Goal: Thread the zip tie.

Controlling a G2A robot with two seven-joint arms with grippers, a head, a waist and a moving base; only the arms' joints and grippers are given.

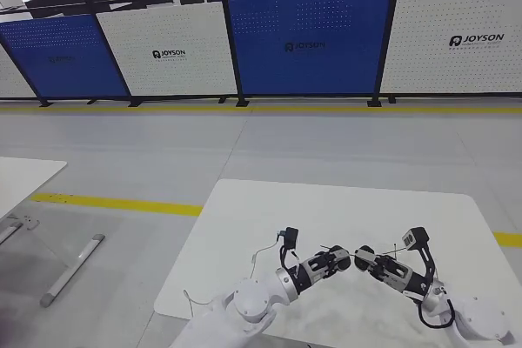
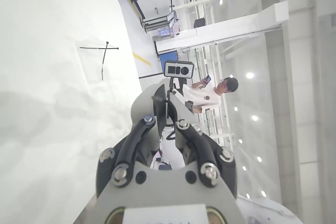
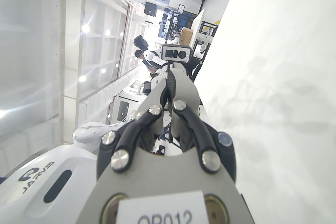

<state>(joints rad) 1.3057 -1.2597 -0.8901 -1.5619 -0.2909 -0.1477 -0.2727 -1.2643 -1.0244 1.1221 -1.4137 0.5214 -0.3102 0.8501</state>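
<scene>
Two thin black zip ties (image 2: pixel 99 47) lie flat on the white table (image 1: pixel 348 204). One lies across the other, so they make a cross. They are a little way off from both grippers and nothing is touching them. The two arms meet over the middle of the table, with their grippers tip to tip and very near each other. The left gripper (image 2: pixel 166 93) has its fingers pressed close together, with almost no gap. The right gripper (image 3: pixel 168 79) looks pinched closed in the same way. It looks as if another thin tie is held between the fingers, where the tips meet. I think the job here is to poke the pointy tail of a tie into the small hole in its head. To do that well, one gripper should hold the head very steady. The other should hold the tail close to its tip, so the tail does not bend or wobble. The tail should line up straight with the hole first, then slide in slowly.
</scene>
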